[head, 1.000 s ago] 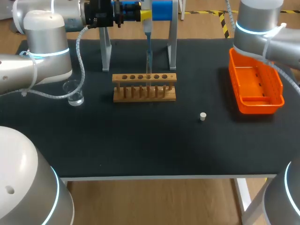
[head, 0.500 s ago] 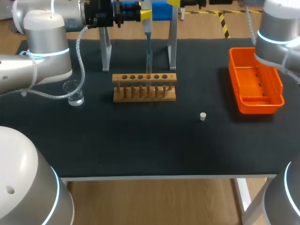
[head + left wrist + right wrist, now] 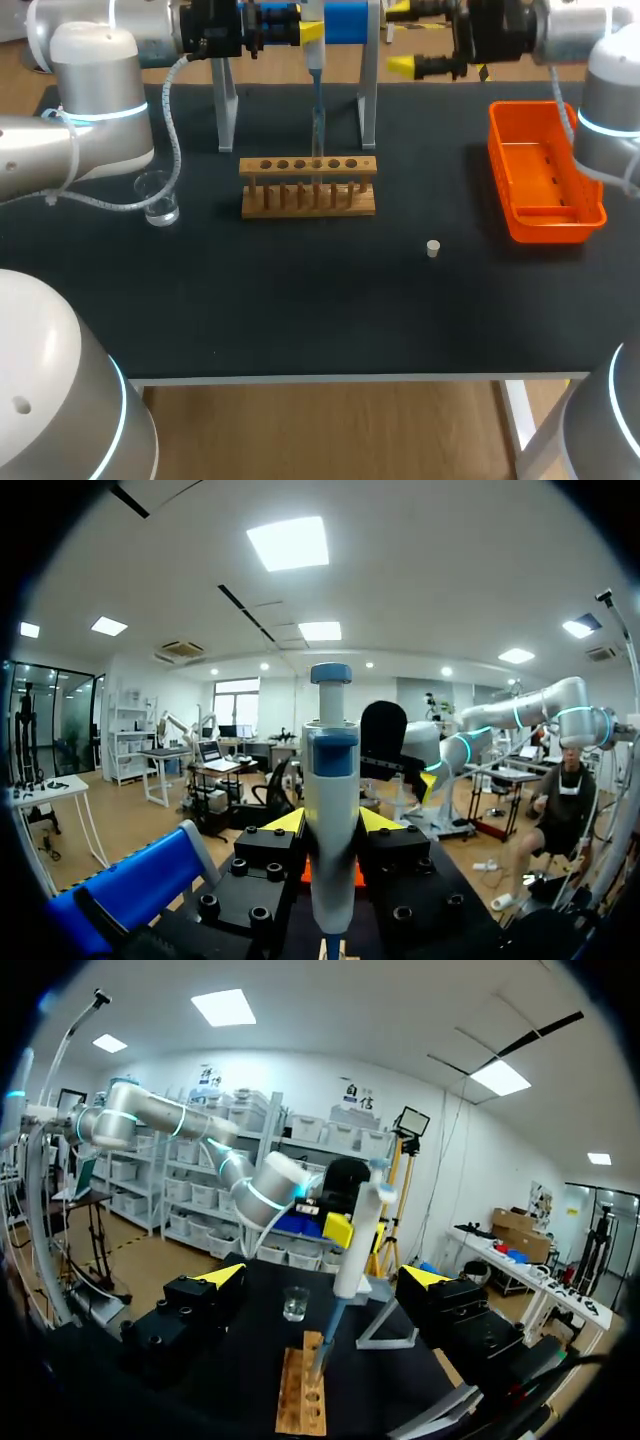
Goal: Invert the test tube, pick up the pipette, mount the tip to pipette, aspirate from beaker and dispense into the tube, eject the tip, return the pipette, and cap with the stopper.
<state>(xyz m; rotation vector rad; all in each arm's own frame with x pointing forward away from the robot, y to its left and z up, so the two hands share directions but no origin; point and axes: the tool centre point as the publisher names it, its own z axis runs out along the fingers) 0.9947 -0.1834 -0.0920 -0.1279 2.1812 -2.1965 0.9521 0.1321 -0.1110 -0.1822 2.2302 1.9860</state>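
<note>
Your left jaws grasp the pipette point(image 3: 331, 780), tip inside the racked test tube point(image 3: 318, 125); right jaws hang released. Ejecting, returning and the stopper point(image 3: 433, 248) seemingly remain.

Matt black table cover point(image 3: 300, 300) that looks like cloth, rack point(image 3: 308, 187) of light plain wood, glossy orange plastic tray point(image 3: 545, 175), clear glass-like beaker point(image 3: 158, 200), smooth white and blue plastic pipette point(image 3: 330, 810), small matt whitish stopper point(image 3: 433, 248), smooth shiny grey-white shell of left arm point(image 3: 95, 90)

White-and-blue pipette point(image 3: 314, 52) upright above wooden rack point(image 3: 308, 186), its blue tip point(image 3: 317, 95) down in clear test tube point(image 3: 317, 148) standing in rack. Clear beaker point(image 3: 157, 197) beyond rack's left end. Small white stopper point(image 3: 432, 249) right-front of rack.
</note>
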